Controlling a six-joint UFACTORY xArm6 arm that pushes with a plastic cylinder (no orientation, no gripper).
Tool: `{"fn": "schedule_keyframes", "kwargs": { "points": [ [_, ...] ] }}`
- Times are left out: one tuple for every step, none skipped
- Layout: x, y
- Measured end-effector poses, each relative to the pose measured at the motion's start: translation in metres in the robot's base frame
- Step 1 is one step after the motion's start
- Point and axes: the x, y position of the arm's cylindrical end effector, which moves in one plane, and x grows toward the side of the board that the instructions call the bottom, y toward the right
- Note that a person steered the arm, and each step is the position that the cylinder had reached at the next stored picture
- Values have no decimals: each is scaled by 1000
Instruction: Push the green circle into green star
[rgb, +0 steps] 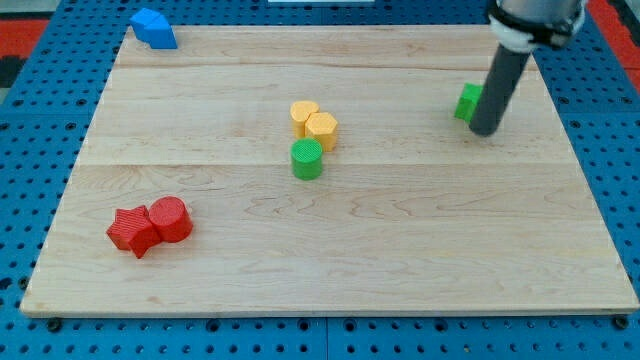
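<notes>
Sitting mid-board, green circle, well left of tool tip, far from green star

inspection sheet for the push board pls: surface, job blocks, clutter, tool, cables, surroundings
Surface: light wooden board, flat, no marks seen.
Job's things: green circle near the centre, just below the yellow pair; green star at the view's upper right, partly hidden behind the rod, shape hard to confirm. The two are well apart.
Clutter: two yellow blocks touching each other; red star and red cylinder touching at the view's lower left; blue block at the board's top-left corner.
Tool: my tip on the board at the green star's right edge, far from the green circle.
Cables: nothing seen.
Surroundings: blue perforated base around the board.
</notes>
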Motion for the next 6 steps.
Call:
{"fn": "schedule_keyframes", "kwargs": {
  "points": [
    [-57,11],
    [-82,-1],
    [-89,-22],
    [-38,-4],
    [84,-36],
    [113,-144]
  ]
}}
